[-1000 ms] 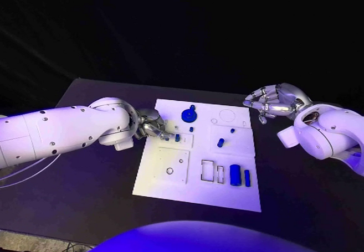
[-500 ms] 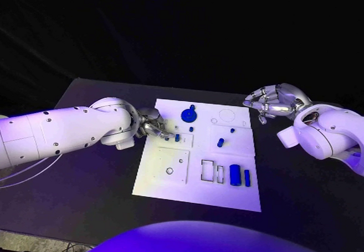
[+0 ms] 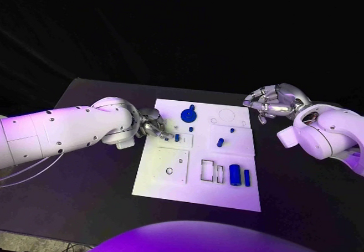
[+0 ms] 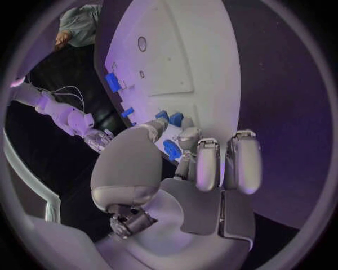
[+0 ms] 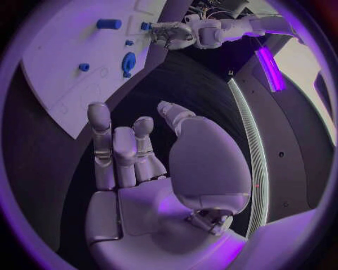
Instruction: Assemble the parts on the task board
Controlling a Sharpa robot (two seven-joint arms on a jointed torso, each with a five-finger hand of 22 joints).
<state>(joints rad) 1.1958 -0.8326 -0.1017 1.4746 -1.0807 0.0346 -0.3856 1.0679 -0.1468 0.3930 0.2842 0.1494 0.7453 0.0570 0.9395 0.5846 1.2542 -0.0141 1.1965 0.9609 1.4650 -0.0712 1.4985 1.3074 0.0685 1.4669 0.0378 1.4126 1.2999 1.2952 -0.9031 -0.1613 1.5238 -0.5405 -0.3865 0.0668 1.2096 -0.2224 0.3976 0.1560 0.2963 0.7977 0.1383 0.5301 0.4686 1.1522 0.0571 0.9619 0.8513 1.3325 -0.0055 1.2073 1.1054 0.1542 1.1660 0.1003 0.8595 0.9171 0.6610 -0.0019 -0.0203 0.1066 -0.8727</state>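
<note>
The white task board (image 3: pixel 197 185) lies mid-table with several blue parts on it: a round one (image 3: pixel 188 115), a small peg (image 3: pixel 177 138), another (image 3: pixel 221 142) and a block (image 3: pixel 234 175). My left hand (image 3: pixel 152 126) is at the board's left edge, fingers curled toward the peg. In the left wrist view a small blue part (image 4: pixel 171 150) lies beyond its thumb and fingertips, on the board (image 4: pixel 183 62). My right hand (image 3: pixel 272 102) hovers off the board's far right corner, fingers half curled and holding nothing; its wrist view shows that hand (image 5: pixel 134 152) beside the board's corner (image 5: pixel 63 84).
Empty outlined slots (image 3: pixel 207 170) and a round hole (image 3: pixel 169 171) mark the board's near half. Bare black table (image 3: pixel 84 178) lies to both sides of the board.
</note>
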